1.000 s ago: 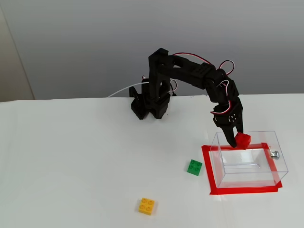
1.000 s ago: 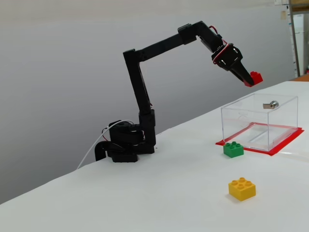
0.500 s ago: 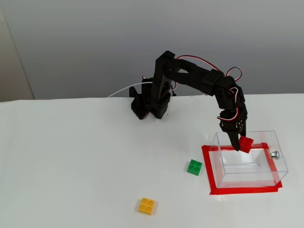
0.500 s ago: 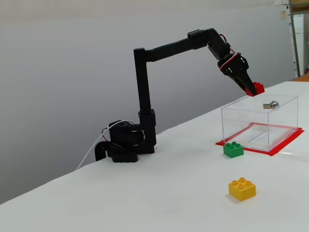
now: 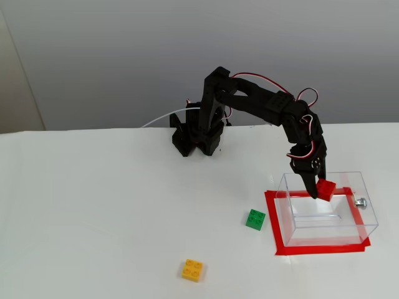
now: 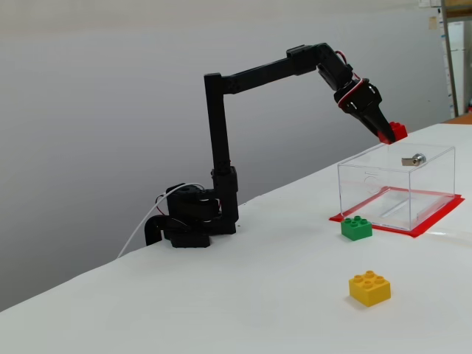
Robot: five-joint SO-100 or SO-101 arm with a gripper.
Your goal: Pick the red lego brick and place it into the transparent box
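Note:
The red lego brick (image 5: 325, 189) (image 6: 394, 132) is held in the air by my black gripper (image 5: 318, 189) (image 6: 386, 136), which is shut on it. It hangs just above the open top of the transparent box (image 5: 326, 213) (image 6: 398, 188), over the box's back part. The box is empty, stands on a rectangle of red tape, and carries a small silver knob (image 5: 360, 202) (image 6: 414, 159) on one wall. My arm reaches out from its black base (image 5: 198, 134) (image 6: 190, 218) toward the box.
A green brick (image 5: 255, 219) (image 6: 356, 227) lies on the white table just beside the box's taped edge. A yellow brick (image 5: 192, 270) (image 6: 369, 287) lies farther out, nearer the front in both fixed views. A white cable runs from the base.
The arm has moved the red brick a little sideways and lower over the box's opening. In the last half second it shifted only slightly.

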